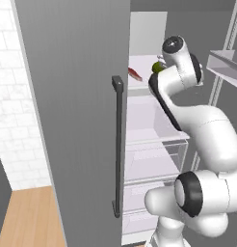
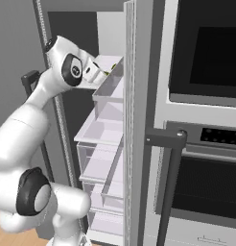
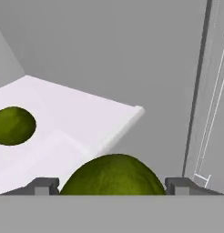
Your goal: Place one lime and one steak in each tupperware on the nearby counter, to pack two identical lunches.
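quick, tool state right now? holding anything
tool: open, fingers either side of a lime on the fridge shelf, not yet gripping it

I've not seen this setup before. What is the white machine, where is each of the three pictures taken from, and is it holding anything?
The white machine is a robot arm on a base that can drive, reaching into an open fridge in a rendered kitchen. Two pictures come from cameras on the base, behind the arm to its left and right. The third looks out from the hand itself along the jaws. In the left base view, the grey fridge door stands open and a red steak lies on the upper shelf, with a lime beside the arm's hand. In the hand view, the gripper has its jaws wide apart, one on each side of a near lime. Whether they touch it I cannot tell, so I would not call it held. A second lime rests farther along the shelf.
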